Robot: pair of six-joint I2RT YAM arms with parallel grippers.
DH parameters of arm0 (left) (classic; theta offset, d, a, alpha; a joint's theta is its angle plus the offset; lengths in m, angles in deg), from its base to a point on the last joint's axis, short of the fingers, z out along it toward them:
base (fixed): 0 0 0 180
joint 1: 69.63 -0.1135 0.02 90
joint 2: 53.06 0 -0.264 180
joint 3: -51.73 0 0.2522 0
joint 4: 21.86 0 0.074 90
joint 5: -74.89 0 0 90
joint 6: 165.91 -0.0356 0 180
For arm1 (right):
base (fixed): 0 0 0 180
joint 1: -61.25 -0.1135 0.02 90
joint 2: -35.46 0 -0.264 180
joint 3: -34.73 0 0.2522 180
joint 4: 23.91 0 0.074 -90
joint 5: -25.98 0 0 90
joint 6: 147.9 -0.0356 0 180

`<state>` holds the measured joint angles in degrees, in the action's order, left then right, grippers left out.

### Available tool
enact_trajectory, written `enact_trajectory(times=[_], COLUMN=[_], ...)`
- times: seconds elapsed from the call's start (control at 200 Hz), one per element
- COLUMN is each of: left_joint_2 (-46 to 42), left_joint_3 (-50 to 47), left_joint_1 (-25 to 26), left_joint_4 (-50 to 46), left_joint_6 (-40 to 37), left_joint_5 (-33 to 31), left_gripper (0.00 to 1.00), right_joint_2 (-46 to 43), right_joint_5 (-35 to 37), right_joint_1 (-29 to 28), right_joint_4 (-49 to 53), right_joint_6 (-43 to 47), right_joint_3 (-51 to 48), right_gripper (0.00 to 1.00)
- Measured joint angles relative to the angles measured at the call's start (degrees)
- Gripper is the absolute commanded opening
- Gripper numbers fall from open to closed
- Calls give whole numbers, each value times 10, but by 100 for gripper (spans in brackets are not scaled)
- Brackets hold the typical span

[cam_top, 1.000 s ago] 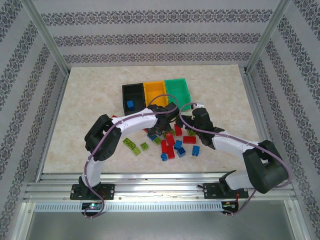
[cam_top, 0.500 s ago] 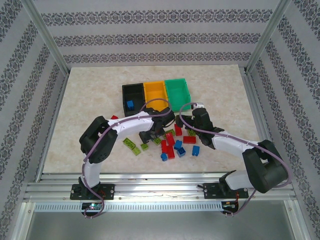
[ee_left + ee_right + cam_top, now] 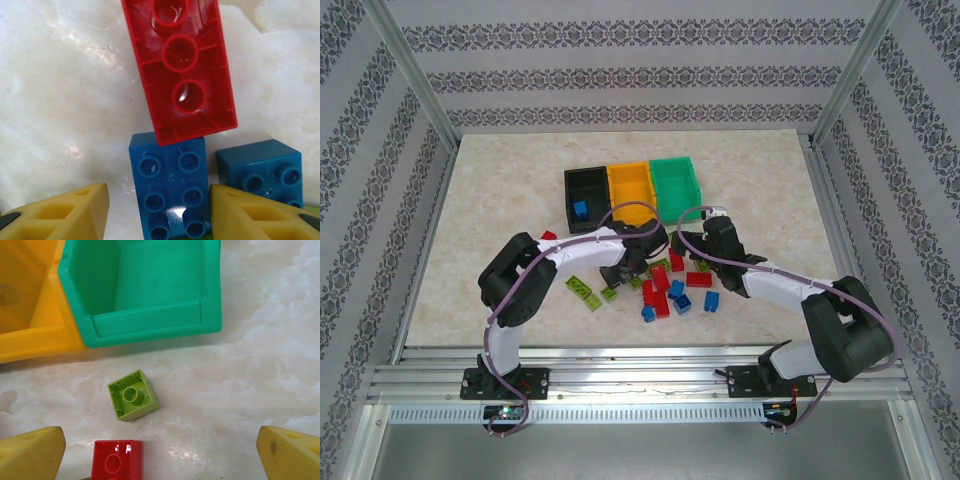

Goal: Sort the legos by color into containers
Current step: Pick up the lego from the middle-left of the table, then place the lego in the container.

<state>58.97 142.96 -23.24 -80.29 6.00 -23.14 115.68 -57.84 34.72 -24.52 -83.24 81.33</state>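
Left wrist view tells you why that arm sits so low. The left jaws stand apart, one yellow pad [image 3: 65, 215] on each side of a blue brick [image 3: 172, 192] that lies studs up on the bench [image 3: 60, 100]. I judge they are lined up to close across it. A blue piece [image 3: 580, 209] already lies in the black bin [image 3: 569, 195], so that looks like where this one belongs.

Mind two neighbours. An upturned red brick [image 3: 180, 70] meets the blue one's far end. A second blue brick [image 3: 260, 170] sits just beside it, close against the other pad, where it could get nudged or pinched.

Right wrist view shows the right jaws spread wide and holding nothing. They hover over an upturned lime brick [image 3: 133, 401] lying just on the near side of the green bin [image 3: 150, 322]. That short hop is likely why this arm takes green. The orange-yellow bin [image 3: 30, 337] touches the green one on its left.

Some things are hard to read. The blue brick's near end and the red one's far end run off the frame. You cannot tell whether red rests on blue or merely touches it. In the top external view both arms cover part of the loose pile [image 3: 665, 285], so you cannot trust any count of the bricks.
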Motion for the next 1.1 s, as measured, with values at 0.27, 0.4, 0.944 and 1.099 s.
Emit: enact_trajectory(times=[0.27,0.4,0.944,1.099], left_joint_2=[4,6,-97,-101], left_joint_3=[-19,-17,32,72], left_joint_1=[-7,-7,-62,-148], left_joint_4=[17,7,1,6], left_joint_6=[-2,-11,-154,-225], left_joint_5=[0,-2,-90,-90], left_gripper=[43,37,31,33], right_joint_2=[4,5,19,22], right_joint_5=[0,0,0,0], right_joint_1=[0,0,0,0], right_joint_4=[-2,-2,-5,-5], right_joint_6=[0,0,0,0], right_joint_3=[0,0,9,13], right_gripper=[98,98,98,98])
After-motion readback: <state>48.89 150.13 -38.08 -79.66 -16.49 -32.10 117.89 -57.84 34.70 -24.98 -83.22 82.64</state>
